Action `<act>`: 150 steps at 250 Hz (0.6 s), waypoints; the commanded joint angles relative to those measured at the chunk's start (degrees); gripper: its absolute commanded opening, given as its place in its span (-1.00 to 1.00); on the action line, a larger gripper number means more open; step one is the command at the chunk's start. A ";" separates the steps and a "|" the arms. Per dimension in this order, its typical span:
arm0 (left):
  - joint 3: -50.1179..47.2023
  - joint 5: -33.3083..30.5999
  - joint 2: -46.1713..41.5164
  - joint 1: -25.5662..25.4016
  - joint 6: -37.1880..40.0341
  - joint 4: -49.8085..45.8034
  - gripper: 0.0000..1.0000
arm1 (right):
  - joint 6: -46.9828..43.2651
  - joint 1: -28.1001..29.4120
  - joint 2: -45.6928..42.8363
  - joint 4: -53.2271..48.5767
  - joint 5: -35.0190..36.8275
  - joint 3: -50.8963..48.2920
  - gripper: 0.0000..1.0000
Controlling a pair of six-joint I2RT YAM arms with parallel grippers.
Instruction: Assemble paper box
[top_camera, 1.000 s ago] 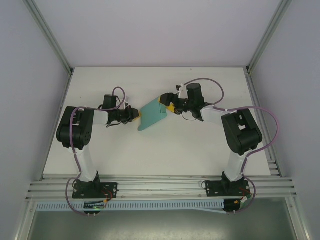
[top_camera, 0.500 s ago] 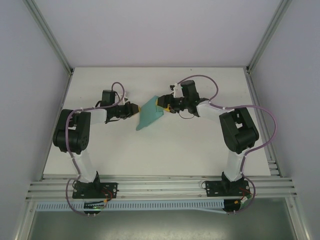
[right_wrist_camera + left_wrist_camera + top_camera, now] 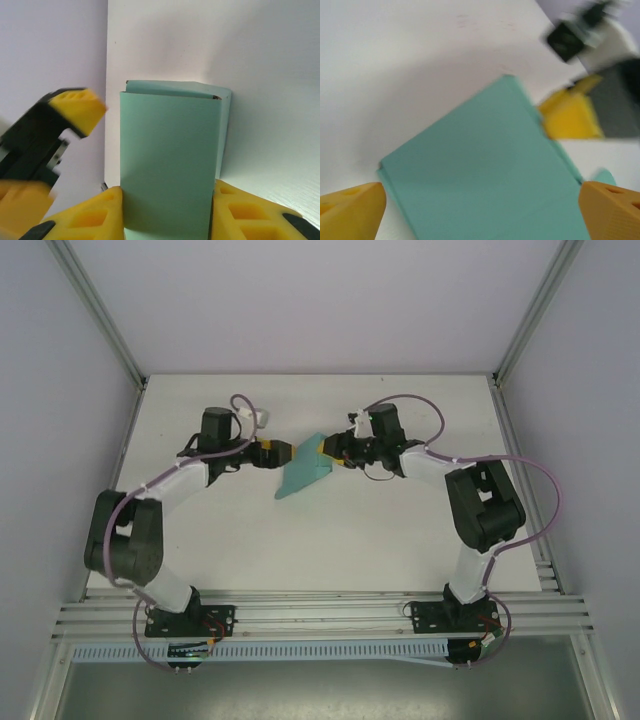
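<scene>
The teal-green paper box is a folded, flattened sleeve of thin card, held slanting above the white table. My right gripper is shut on its upper right end. In the right wrist view both yellow fingers press the sides of the paper box, with the right gripper at its near end. My left gripper is open, right beside the card's upper left edge. Its two yellow fingertips stand wide apart in the left wrist view, with the blurred paper box stretching across the left gripper.
Grey walls and aluminium posts enclose the table. The left gripper's yellow fingertip shows to the left of the box in the right wrist view. The right gripper's yellow finger shows beyond the box in the left wrist view.
My left arm has stretched out and its gripper has risen beside the box's edge. The right gripper has closed on the box, and the box shifted only slightly.
</scene>
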 commanded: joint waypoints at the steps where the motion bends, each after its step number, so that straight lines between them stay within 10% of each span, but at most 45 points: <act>1: -2.04 -3.79 -4.57 -6.64 20.50 -2.52 0.97 | 9.56 -2.21 -1.81 6.51 -1.03 -3.48 -0.37; 150: 0.18 -28.33 0.40 -18.07 40.62 -0.23 0.97 | 28.68 -6.96 -8.69 8.61 -3.01 -5.71 -0.42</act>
